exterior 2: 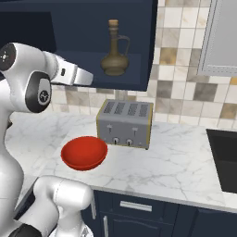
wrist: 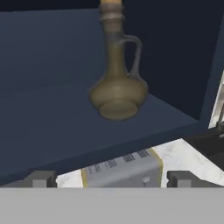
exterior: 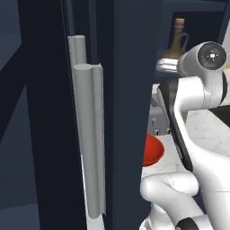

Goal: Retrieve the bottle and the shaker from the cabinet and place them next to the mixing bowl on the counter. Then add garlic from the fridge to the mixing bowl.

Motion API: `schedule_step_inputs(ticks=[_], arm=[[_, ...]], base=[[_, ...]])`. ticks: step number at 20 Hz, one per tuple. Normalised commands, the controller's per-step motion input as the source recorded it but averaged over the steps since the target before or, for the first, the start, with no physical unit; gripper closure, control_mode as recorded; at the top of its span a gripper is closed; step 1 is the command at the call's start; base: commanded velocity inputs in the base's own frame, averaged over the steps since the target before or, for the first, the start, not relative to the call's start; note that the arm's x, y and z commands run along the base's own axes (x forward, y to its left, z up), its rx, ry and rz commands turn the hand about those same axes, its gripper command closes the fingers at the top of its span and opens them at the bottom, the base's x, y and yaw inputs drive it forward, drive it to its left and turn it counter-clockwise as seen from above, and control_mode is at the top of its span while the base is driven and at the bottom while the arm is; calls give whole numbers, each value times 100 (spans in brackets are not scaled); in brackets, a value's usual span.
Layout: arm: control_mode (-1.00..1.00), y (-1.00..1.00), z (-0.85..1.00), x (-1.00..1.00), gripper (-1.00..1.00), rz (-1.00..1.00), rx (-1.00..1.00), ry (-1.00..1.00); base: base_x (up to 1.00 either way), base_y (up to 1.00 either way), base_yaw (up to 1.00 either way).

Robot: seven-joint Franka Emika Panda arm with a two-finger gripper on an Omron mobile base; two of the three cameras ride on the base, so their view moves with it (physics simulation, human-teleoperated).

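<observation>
Step in hand: approach to bottle (wrist: 117, 89), upright on cabinet (exterior 2: 139, 55) shelf, above toaster (exterior 2: 125, 122). Fingers (wrist: 40, 179) released, spread wide, short of bottle, nothing held. Mixing bowl (exterior 2: 84, 152) on worktop (exterior 2: 176, 162) beside toaster. Next: advance, straddle belly, clench.

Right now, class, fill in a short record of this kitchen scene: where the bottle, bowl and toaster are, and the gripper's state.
bottle: upright on the cabinet shelf, cork in
mixing bowl: on the counter, left of the toaster
toaster: on the counter, below the cabinet
gripper: open, short of the bottle, holding nothing
</observation>
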Motion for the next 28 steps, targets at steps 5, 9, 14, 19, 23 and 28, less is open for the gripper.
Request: schedule_step_inputs(ticks=[5, 9, 14, 19, 23, 28], arm=[[-100, 9, 21, 15, -100, -7, -8, 1], [-100, -29, 14, 1, -100, 0, 0, 8], [-100, -11, 6, 0, -100, 7, 1, 4], [-100, -30, 14, 1, -100, 3, 5, 0], [-100, -12, 33, 24, -100, 0, 7, 0], [-100, -3, 13, 33, -100, 0, 3, 0]], base=[[0, 0, 0], [0, 0, 0], [0, 0, 0], [0, 0, 0], [0, 0, 0], [0, 0, 0]])
